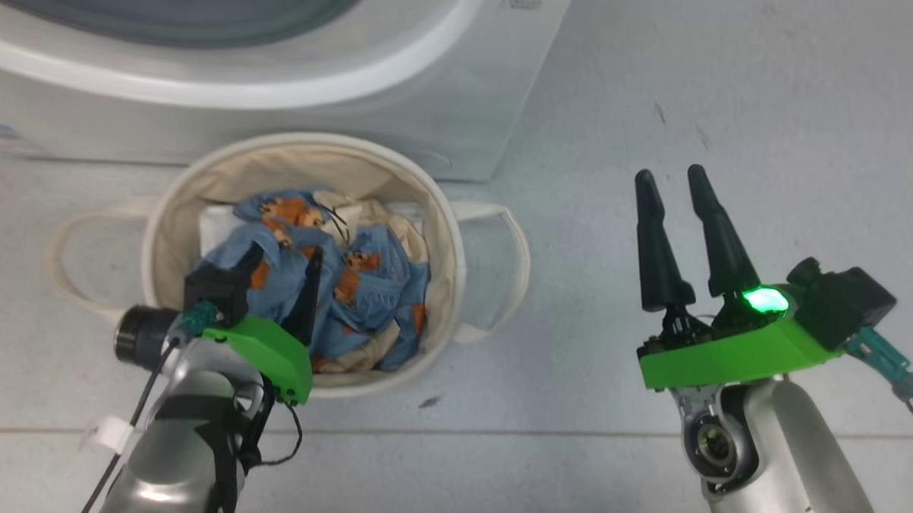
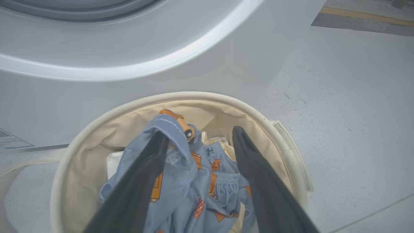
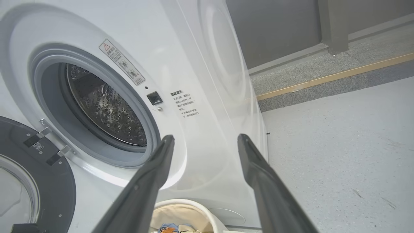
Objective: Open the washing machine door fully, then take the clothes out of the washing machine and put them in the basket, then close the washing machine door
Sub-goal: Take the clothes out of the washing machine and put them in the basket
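The cream basket (image 1: 450, 233) stands on the floor in front of the washing machine (image 1: 281, 68). Light blue clothes (image 1: 364, 284) with orange prints lie piled inside it. My left gripper (image 1: 285, 269) hangs over the basket, open, fingers pointing down into the pile. In the left wrist view a fold of the clothes (image 2: 194, 194) shows behind the left one of my left gripper's (image 2: 200, 134) fingers (image 2: 142, 181). My right gripper (image 1: 670, 174) is open and empty above the floor, right of the basket. Past my right gripper (image 3: 206, 137), the washing machine door (image 3: 48, 181) stands swung open at the left, baring the steel drum (image 3: 106, 106).
A flat white folded sheet (image 1: 215, 221) lies in the basket under the clothes. The basket's loop handles (image 1: 514, 243) stick out on both sides. Pale floor (image 1: 735, 107) stretches to the right of the machine, and a raised grey kerb (image 3: 323, 77) runs behind it.
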Controlling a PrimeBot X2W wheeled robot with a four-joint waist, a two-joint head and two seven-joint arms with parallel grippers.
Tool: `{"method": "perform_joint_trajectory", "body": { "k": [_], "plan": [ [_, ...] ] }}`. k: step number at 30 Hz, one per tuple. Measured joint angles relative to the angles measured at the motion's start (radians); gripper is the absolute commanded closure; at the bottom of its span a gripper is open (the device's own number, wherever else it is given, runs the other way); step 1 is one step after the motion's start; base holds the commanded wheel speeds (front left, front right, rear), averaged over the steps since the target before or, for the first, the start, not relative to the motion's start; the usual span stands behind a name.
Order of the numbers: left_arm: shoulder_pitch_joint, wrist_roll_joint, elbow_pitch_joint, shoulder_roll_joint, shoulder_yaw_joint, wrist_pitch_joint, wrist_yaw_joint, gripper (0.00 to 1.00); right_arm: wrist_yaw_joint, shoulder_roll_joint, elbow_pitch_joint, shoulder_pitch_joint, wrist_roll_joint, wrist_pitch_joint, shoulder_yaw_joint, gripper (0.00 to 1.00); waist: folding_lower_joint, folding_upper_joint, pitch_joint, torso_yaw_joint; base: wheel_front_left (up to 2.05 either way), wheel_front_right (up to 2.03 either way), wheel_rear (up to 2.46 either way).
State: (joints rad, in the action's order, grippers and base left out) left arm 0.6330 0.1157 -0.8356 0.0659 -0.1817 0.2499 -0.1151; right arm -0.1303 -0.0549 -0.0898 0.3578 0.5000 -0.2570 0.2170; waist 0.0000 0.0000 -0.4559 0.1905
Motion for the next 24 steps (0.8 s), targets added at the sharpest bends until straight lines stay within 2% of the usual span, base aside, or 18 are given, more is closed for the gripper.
{"method": "perform_joint_trajectory", "body": {
  "k": [9, 13, 18, 24],
  "plan": [
    [0.001, -0.018, -0.167, -0.010, -0.061, -0.003, 0.001, 0.00, 0.000, 0.000, -0.021, -0.049, -0.002, 0.000, 0.031, 0.00, 0.0000, 0.0000, 0.084, -0.030, 0.00, 0.00, 0.00],
    [0.010, -0.019, -0.180, -0.012, -0.065, -0.002, 0.006, 0.00, 0.000, 0.000, -0.021, -0.049, 0.002, 0.000, 0.030, 0.00, 0.0000, 0.0000, 0.088, -0.027, 0.00, 0.00, 0.00],
    [0.020, -0.013, -0.164, -0.014, -0.067, -0.002, 0.006, 0.00, 0.000, 0.000, -0.021, -0.049, 0.005, 0.000, 0.020, 0.00, 0.0000, 0.0000, 0.101, -0.024, 0.00, 0.00, 0.00],
    [-0.051, 0.012, -0.006, -0.014, -0.054, 0.000, 0.011, 0.00, 0.000, 0.000, -0.023, -0.067, 0.005, 0.000, -0.009, 0.00, 0.0000, 0.0000, 0.142, -0.031, 0.00, 0.00, 0.00]
  ]
}}
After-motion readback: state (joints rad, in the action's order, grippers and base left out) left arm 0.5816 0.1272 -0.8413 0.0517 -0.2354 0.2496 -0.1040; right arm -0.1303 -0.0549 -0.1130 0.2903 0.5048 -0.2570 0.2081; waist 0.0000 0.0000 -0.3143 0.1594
